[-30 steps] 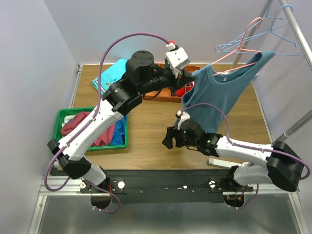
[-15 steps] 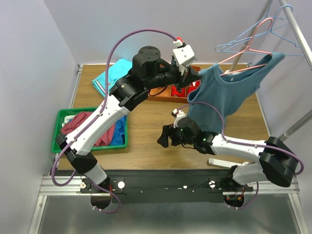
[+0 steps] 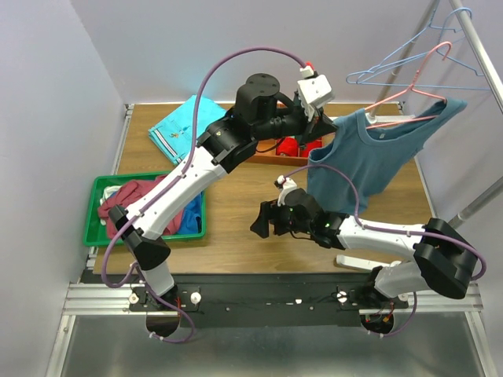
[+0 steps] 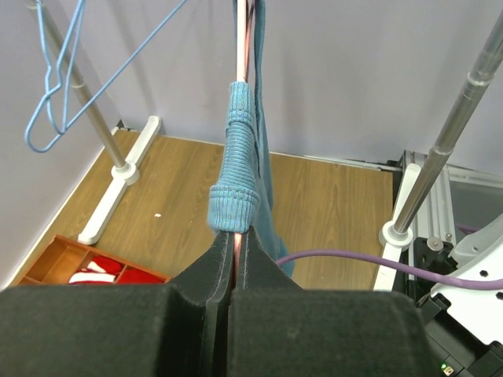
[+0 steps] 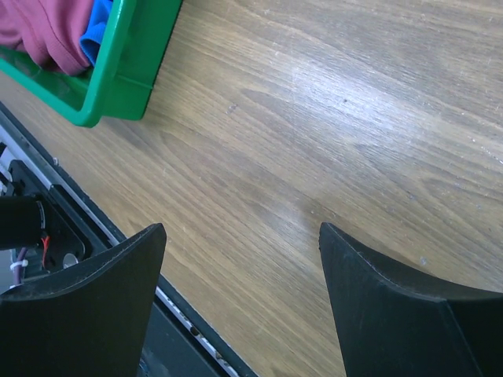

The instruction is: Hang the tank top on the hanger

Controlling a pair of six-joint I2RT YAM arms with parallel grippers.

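- Green bin [image 3: 93, 210] sits at the table's left edge, with maroon cloth [image 3: 118, 200] and blue cloth [image 3: 191, 216] heaped in it. Its corner also shows in the right wrist view.
- Turquoise shirt [image 3: 179, 126] lies flat on the table [image 3: 236, 196] at the far left, behind the bin.
- Left arm reaches up and across to the right. Left gripper [image 3: 328, 124] is raised in the air, beside and above a wooden tray [image 3: 263, 157] holding red items.
- Left jaws are pinched tight on the hanger [image 4: 240, 47]. The left wrist view shows its pink wire running between the pads [image 4: 263, 271].
- One strap of the tank top [image 3: 369, 157] is bunched on that wire just above the fingertips.
- Right gripper [image 3: 262, 223] is low over bare wood near the table's middle, jaws spread wide with nothing between them.
- Tank top hangs right of centre, draped on the hanger. Its left strap is by the left gripper, its right shoulder is over the hanger's right end, and the body hangs below.
- Hanger is tilted, left end lower, with the hook up near the rail [image 3: 481, 55]. Cannot tell whether the hook touches the rail.
- Light blue hanger [image 3: 393, 69] is behind the pink one, its hook at the rail, far right.
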